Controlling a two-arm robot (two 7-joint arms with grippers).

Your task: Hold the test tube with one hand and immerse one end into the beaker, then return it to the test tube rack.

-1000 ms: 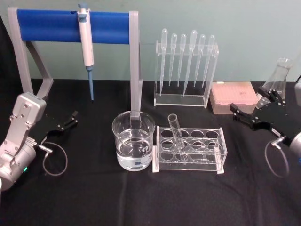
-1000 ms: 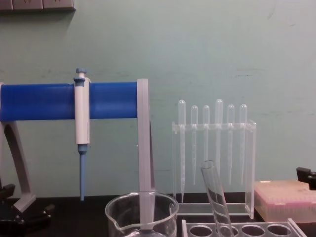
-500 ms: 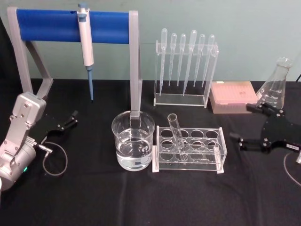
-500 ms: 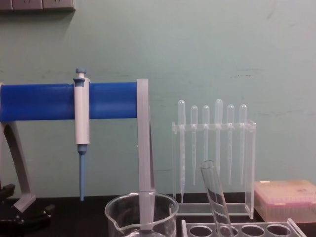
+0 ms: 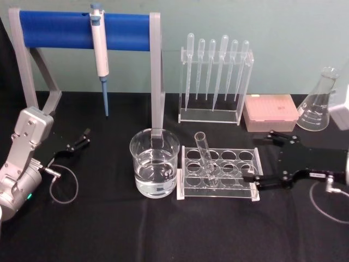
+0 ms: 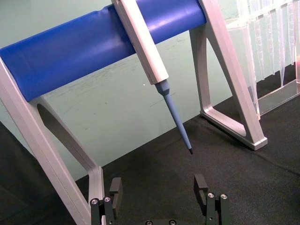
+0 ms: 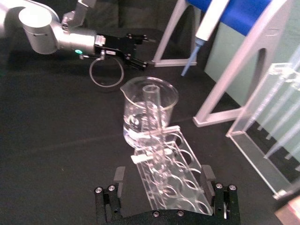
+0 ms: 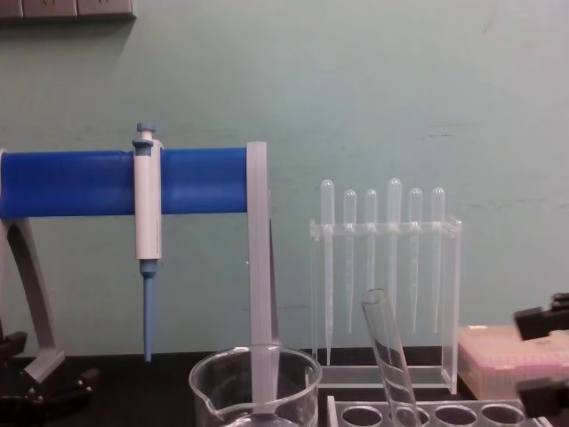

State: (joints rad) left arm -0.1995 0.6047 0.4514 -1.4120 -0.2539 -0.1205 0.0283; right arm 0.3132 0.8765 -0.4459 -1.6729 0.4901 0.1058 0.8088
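Black counter point(image 5: 109, 229): our right black two-fingered tool point(image 5: 254, 158), spread, sits beside the clear plastic rack point(image 5: 218, 192) holding the clear glass test tube point(image 5: 205, 155); we should straddle its upper shaft squarely. Left tool point(image 5: 76, 143) parked, spread.

Right end effector point(image 5: 251, 159) extended leftward, spread wide; left end effector point(image 5: 83, 138) parked, spread.

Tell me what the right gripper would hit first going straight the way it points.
Likely the right end of the test tube rack: the open right gripper points at it. The leaning test tube stands farther along. The left gripper idles at left.
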